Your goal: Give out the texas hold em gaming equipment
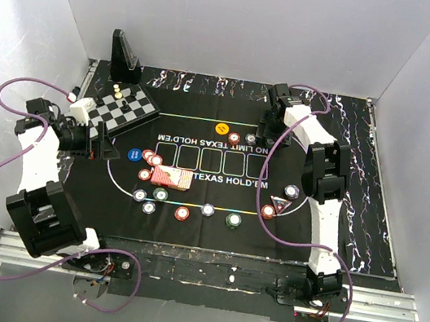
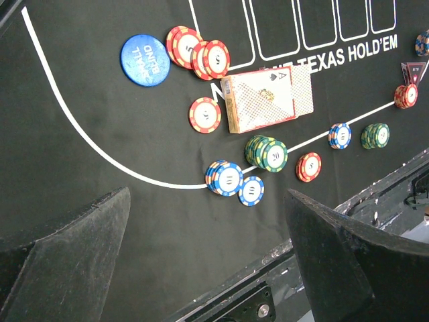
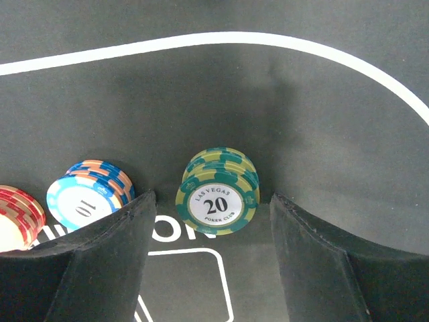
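Note:
On the black poker mat [image 1: 211,235] lie red-backed playing cards [image 1: 173,177], with chips around them. In the left wrist view I see the cards [image 2: 267,98], a blue "small blind" button [image 2: 145,60], red chips [image 2: 198,55], a green stack [image 2: 266,152], a blue stack [image 2: 224,178] and the dark triangular marker [image 2: 413,70]. My left gripper [image 2: 208,261] is open and empty, held above the mat's near left corner. My right gripper [image 3: 211,201] is open with its fingertips on either side of a green "20" chip stack [image 3: 218,191]. A blue-orange "10" stack [image 3: 87,191] sits left of it. The orange button [image 1: 222,127] lies at the far side.
A small chessboard with pieces [image 1: 124,109] stands at the far left, just beyond my left gripper [image 1: 101,148]. A black stand [image 1: 125,59] is behind it. White walls enclose the table on three sides. The mat's front edge and a metal rail [image 2: 268,295] lie under the left gripper.

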